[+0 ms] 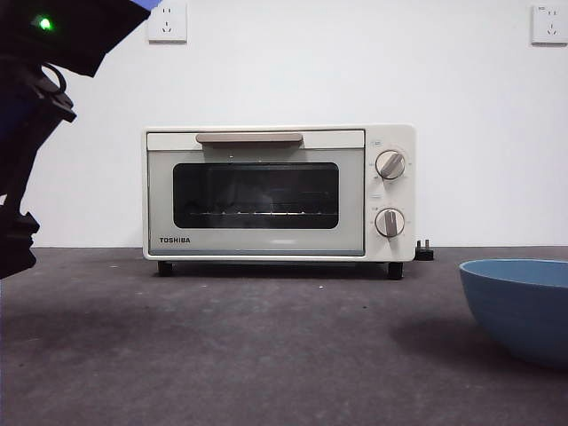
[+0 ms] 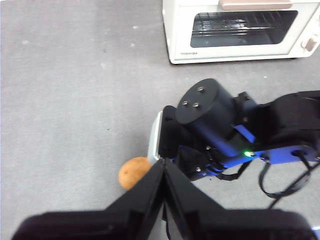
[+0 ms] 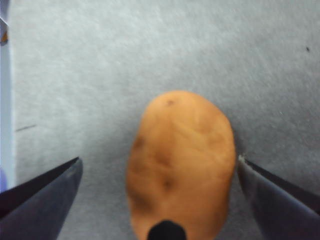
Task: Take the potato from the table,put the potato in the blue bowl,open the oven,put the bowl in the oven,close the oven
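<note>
Potato (image 3: pixel 180 165) first, nearest my right camera: it lies on the grey table (image 3: pixel 125 50), bracketed by the right gripper (image 3: pixel 160 200), whose jaws stand spread, one at its nine o'clock with a gap, the other almost touching at three. I judge step one is just starting; nothing is lifted. My left gripper (image 2: pixel 164 200) waits above with jaws pressed together, empty. Farther off, in the front view, the blue bowl (image 1: pixel 519 306) sits at four o'clock, apparently empty, though I cannot see inside. Farthest, the oven (image 1: pixel 280 191) stands door closed, "TOSHIBA" printed low at seven o'clock on its door. Everything remains: bowl, opening, loading, closing.
</note>
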